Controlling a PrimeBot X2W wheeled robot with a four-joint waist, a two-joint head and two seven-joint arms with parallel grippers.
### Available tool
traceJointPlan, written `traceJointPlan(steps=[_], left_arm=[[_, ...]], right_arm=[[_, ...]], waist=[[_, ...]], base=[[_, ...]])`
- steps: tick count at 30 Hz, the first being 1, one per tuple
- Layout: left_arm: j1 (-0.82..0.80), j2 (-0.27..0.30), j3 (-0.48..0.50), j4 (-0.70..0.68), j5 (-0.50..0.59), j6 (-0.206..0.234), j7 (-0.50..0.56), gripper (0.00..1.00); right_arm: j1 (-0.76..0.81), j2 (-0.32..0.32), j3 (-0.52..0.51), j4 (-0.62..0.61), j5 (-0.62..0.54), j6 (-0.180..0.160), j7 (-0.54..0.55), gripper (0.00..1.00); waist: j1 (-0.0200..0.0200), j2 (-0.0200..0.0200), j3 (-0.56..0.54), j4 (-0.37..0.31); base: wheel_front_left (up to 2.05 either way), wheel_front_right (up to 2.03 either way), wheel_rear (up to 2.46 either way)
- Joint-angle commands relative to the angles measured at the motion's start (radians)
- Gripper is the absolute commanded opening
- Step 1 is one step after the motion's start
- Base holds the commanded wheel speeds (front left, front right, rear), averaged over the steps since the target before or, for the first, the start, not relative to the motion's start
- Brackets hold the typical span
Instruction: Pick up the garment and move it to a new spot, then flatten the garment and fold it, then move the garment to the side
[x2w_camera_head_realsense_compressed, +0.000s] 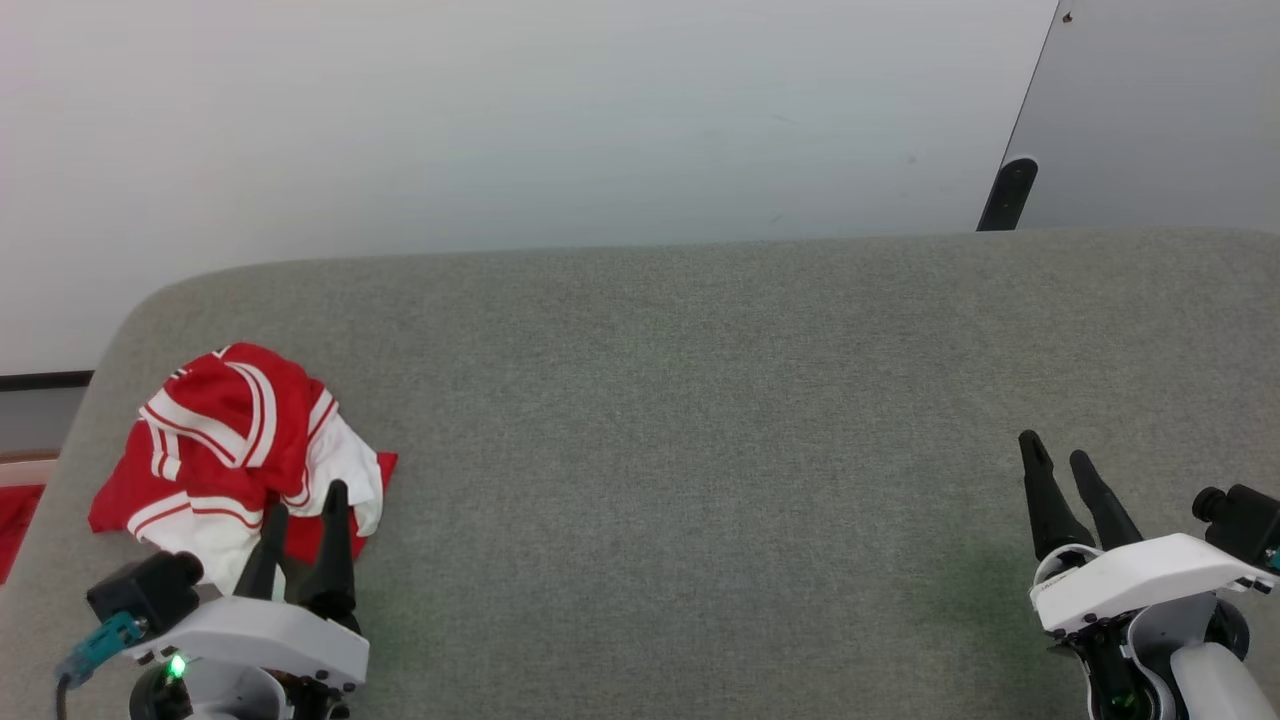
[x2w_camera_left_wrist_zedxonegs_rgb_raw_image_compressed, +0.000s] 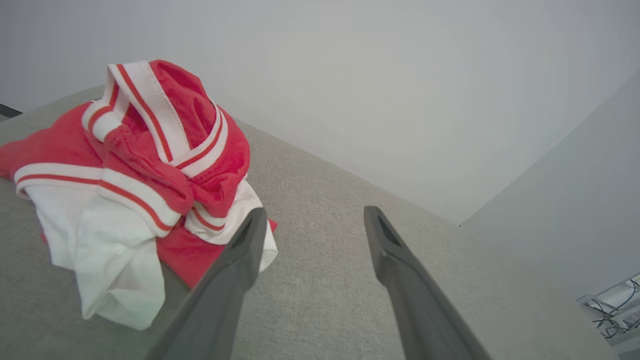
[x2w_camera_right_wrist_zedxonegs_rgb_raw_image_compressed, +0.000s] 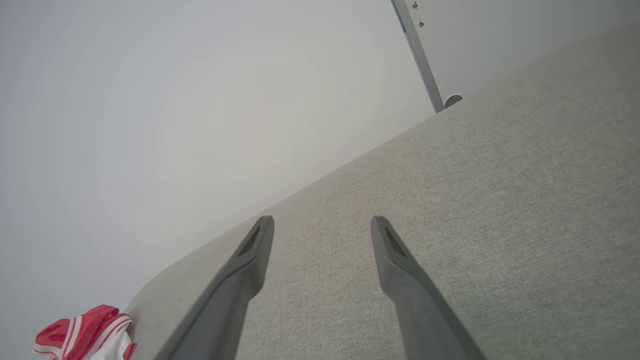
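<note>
The garment (x2w_camera_head_realsense_compressed: 225, 440) lies crumpled in a heap at the left end of the grey padded table (x2w_camera_head_realsense_compressed: 700, 420), red with white panels and striped trim. My left gripper (x2w_camera_head_realsense_compressed: 305, 500) stands open at the heap's near right edge, its fingertips over the cloth with nothing between them. In the left wrist view the garment (x2w_camera_left_wrist_zedxonegs_rgb_raw_image_compressed: 135, 170) sits to the left of the left gripper (x2w_camera_left_wrist_zedxonegs_rgb_raw_image_compressed: 312, 215), one finger (x2w_camera_left_wrist_zedxonegs_rgb_raw_image_compressed: 240, 260) overlapping its white edge. My right gripper (x2w_camera_head_realsense_compressed: 1055, 455) is open over bare table at the far right. The right wrist view shows the right gripper (x2w_camera_right_wrist_zedxonegs_rgb_raw_image_compressed: 322, 222) open and the garment (x2w_camera_right_wrist_zedxonegs_rgb_raw_image_compressed: 85, 337) far off.
A pale wall runs behind the table. A grey panel (x2w_camera_head_realsense_compressed: 1160, 110) with a dark foot (x2w_camera_head_realsense_compressed: 1007, 195) leans at the back right. A red patch (x2w_camera_head_realsense_compressed: 15, 525) shows beyond the table's left edge. The table's rounded left corner is just behind the garment.
</note>
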Motion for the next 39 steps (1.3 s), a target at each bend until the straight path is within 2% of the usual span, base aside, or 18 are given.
traceJointPlan(steps=[1, 19, 33, 39], left_arm=[[-0.021, 0.012, -0.001, -0.011, 0.041, 0.003, -0.011, 1.00], [-0.021, 0.029, -0.021, -0.022, 0.230, -0.020, -0.060, 1.00], [-0.027, 0.013, 0.009, 0.011, 0.261, -0.042, -0.090, 1.00], [-0.034, 0.024, 0.005, 0.027, 0.293, -0.047, -0.103, 1.00]], right_arm=[[-0.029, -0.010, 0.000, -0.001, -0.044, 0.000, -0.013, 1.00], [-0.059, -0.028, 0.026, 0.024, -0.249, -0.001, -0.061, 1.00], [-0.077, -0.038, 0.035, 0.040, -0.350, -0.001, -0.092, 1.00], [-0.071, -0.048, 0.044, 0.040, -0.391, -0.001, -0.105, 1.00]], waist=[[-0.0001, 0.0000, 0.000, 0.000], [-0.0001, 0.0000, 0.004, -0.005], [-0.0001, 0.0000, 0.001, -0.010], [-0.0001, 0.0000, 0.000, -0.016]], base=[[0.00, 0.00, 0.00], [0.00, 0.00, 0.00], [0.00, 0.00, 0.00], [0.00, 0.00, 0.00]])
